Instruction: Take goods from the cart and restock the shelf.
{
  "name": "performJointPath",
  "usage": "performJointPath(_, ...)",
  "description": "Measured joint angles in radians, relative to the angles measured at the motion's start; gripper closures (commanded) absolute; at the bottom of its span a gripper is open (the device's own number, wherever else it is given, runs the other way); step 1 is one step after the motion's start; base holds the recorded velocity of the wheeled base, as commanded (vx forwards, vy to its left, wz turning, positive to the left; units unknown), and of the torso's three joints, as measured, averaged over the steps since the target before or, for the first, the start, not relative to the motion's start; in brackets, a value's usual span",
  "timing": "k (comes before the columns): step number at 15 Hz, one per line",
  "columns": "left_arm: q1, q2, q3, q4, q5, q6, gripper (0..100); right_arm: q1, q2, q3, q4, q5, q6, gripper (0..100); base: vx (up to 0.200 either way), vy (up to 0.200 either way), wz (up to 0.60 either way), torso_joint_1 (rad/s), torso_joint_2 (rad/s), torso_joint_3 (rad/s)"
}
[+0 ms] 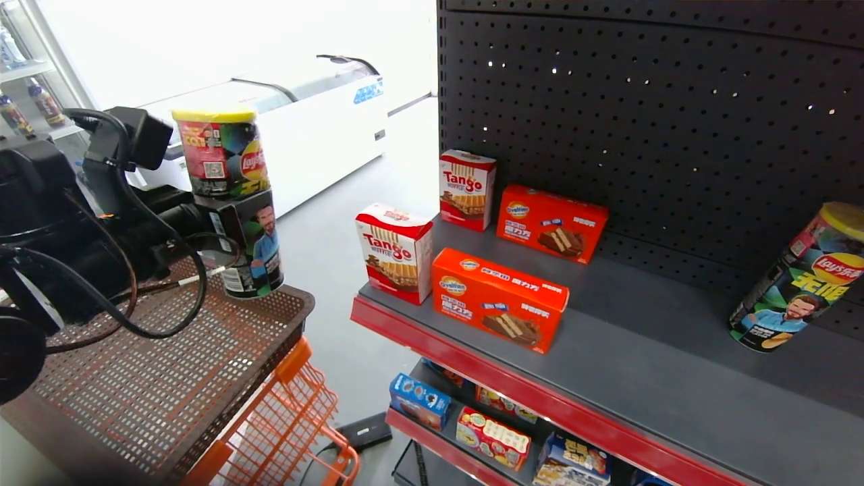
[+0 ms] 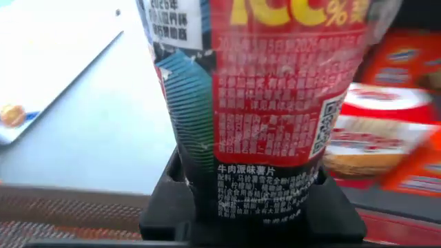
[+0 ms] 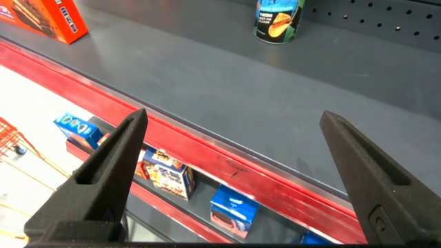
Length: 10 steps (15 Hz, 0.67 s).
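The shelf (image 1: 675, 364) is carrying boxes (image 1: 498, 298) and one standing canister (image 1: 796, 280). The cart (image 1: 169, 378) is standing beside it. The left claw (image 1: 219, 219) is gripping a chip canister (image 1: 226, 158) above the cart. The right claw (image 3: 234, 172) is hanging wide open over the shelf edge. Judged risk: the tall chip canister clipping the boxes in transit, or toppling on release.

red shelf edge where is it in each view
Head view: red shelf edge runs diagonally under the orange box.
Left wrist view: edge past the held can, below the orange box.
Right wrist view: edge crosses between fingers of the right gripper.
Shared landmark: the orange box.
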Motion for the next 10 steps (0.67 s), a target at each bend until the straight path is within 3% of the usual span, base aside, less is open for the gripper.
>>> performJointPath(2, -0.067, -0.030, 0.005, 0.009, -0.071, -0.011, 100, 0.000, 0.000, 0.000, 0.000, 0.000, 0.000, 0, 0.000, 0.000, 0.00, 0.000, 0.00, 0.000)
performJointPath(4, -0.146, -0.035, -0.004, 0.007, -0.130, -0.047, 100, 0.000, 0.000, 0.000, -0.001, 0.000, 0.000, 0, 0.000, 0.000, 0.00, 0.000, 0.00, 0.000)
performJointPath(6, -0.190, -0.034, -0.013, 0.007, -0.148, -0.056, 100, 0.000, 0.000, 0.000, -0.001, 0.000, 0.000, 0, 0.000, 0.000, 0.00, 0.000, 0.00, 0.000)
performJointPath(10, -0.217, -0.010, -0.040, -0.030, -0.153, -0.057, 100, 0.000, 0.000, 0.000, -0.001, 0.000, 0.000, 0, 0.000, 0.000, 0.00, 0.000, 0.00, 0.000)
